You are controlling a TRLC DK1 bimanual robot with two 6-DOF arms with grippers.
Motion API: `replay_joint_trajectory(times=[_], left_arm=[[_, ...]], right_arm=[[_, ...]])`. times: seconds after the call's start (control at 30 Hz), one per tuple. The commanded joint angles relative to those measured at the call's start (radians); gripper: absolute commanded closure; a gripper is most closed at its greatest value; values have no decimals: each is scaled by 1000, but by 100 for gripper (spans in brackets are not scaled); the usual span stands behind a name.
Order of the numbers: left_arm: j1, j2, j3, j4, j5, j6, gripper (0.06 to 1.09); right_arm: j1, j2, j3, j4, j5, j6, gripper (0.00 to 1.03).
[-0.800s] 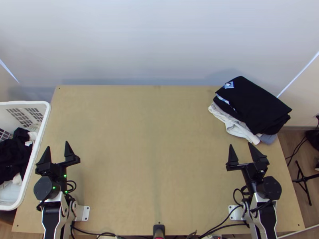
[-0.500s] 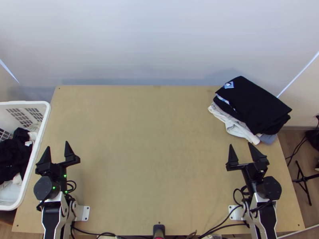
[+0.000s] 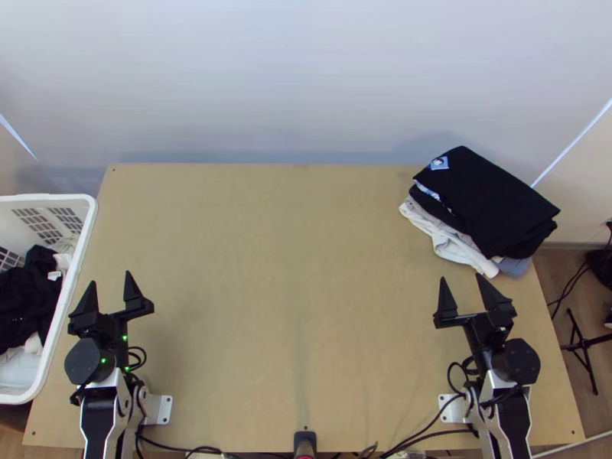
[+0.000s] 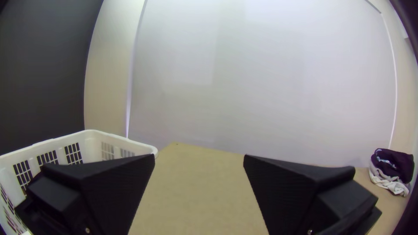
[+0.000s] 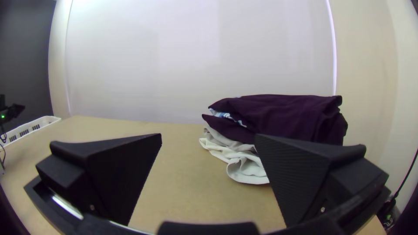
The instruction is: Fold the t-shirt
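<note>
Apparently I have a black t-shirt (image 3: pixel 489 203) folded on the pile (image 3: pixel 451 241), upper right of the top view, and perhaps another left to fold in the basket (image 3: pixel 92 214), far left, left gripper (image 3: pixel 110 278) and right gripper (image 3: pixel 461 277) wide open, empty.
</note>
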Motion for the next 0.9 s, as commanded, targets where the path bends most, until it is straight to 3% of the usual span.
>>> replay_joint_trajectory(times=[0.0,0.23,0.3,0.4,0.57,0.7,0.87], left_arm=[[0,0,0,0,0,0,10],[19,-3,5,8,16,19,10],[23,-3,32,3,10,82,10],[43,-3,118,-83,0,106,10],[52,-1,359,-244,0,103,10],[54,40,546,-284,0,88,10],[101,299,836,-357,-32,37,10]], right_arm=[[0,0,0,0,0,0,4],[0,0,0,0,0,0,4],[0,0,0,0,0,0,4],[0,0,0,0,0,0,4],[0,0,0,0,0,0,4],[0,0,0,0,0,0,4],[0,0,0,0,0,0,4]])
